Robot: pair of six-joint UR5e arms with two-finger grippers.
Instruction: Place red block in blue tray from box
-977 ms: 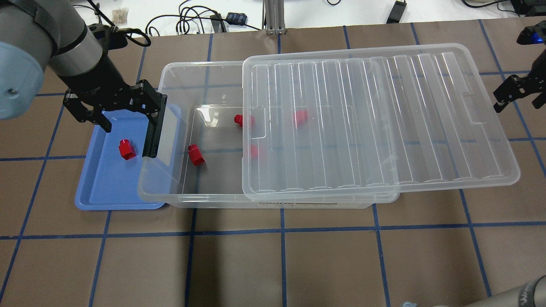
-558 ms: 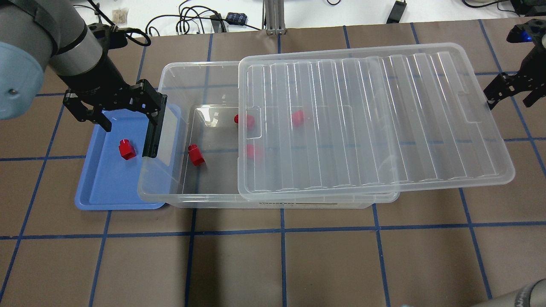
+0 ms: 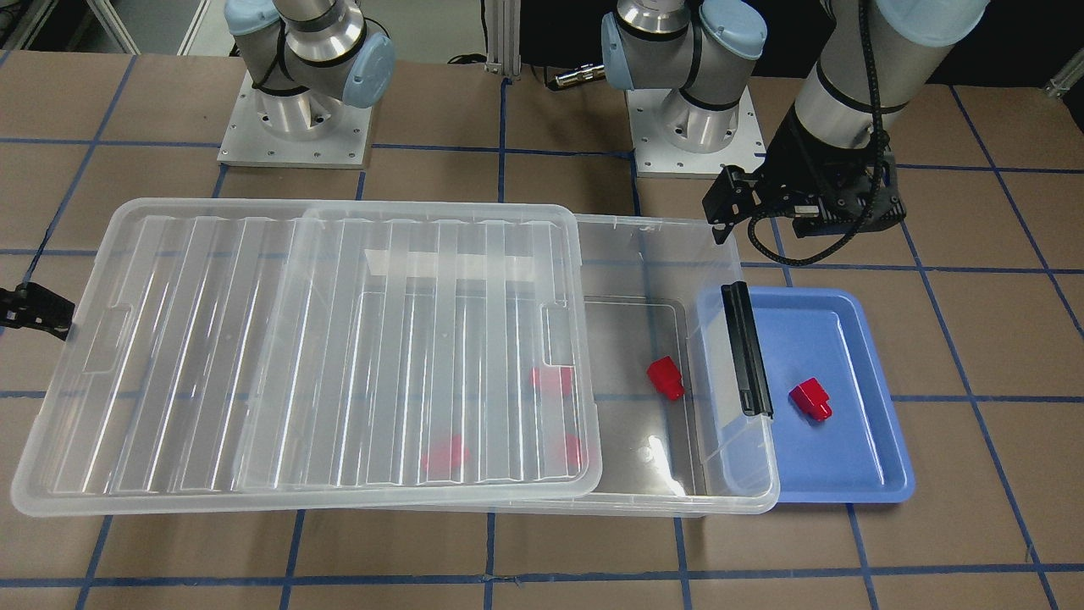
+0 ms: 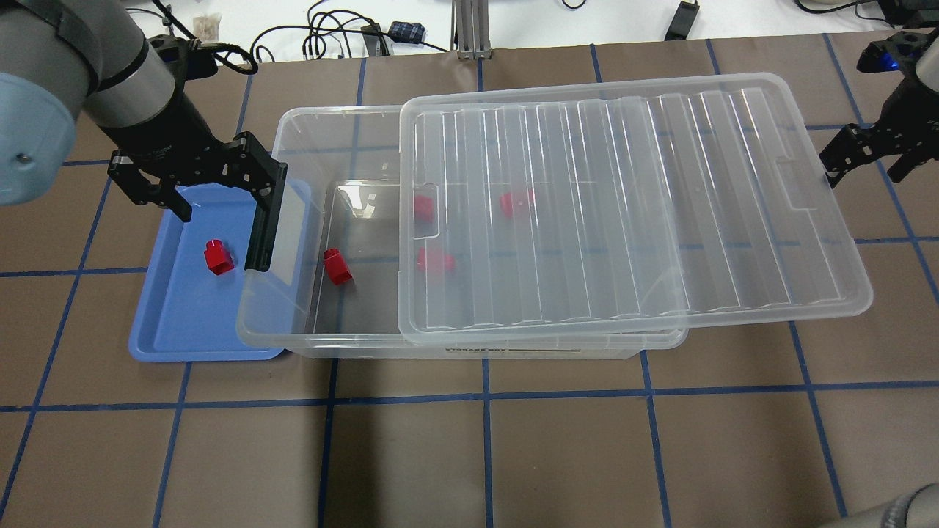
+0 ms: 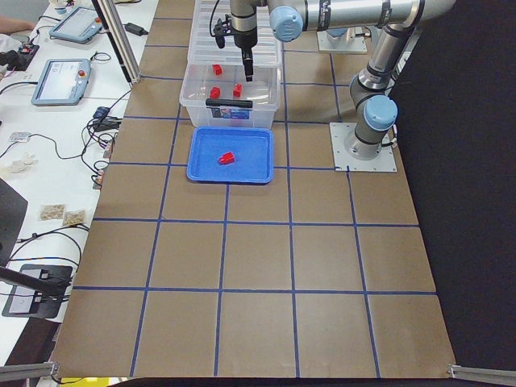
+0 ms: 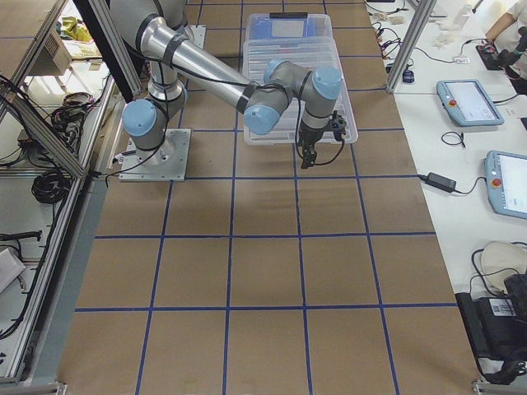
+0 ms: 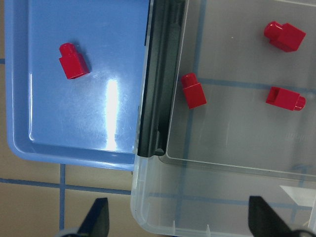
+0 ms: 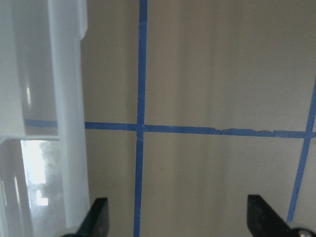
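One red block lies in the blue tray, and also shows in the front view and the left wrist view. The clear box holds another block in its uncovered end and three under the ribbed lid. My left gripper is open and empty above the tray's far edge and the box's black latch bar. My right gripper is open and empty at the lid's right short edge, its left finger beside the rim.
The tray touches the box's latch end. Cables, adapters and a metal post lie beyond the table's far edge. The two arm bases stand behind the box.
The lid has slid left over the box and now covers one more block. My right gripper has moved left with the lid's edge. The left gripper has barely moved.
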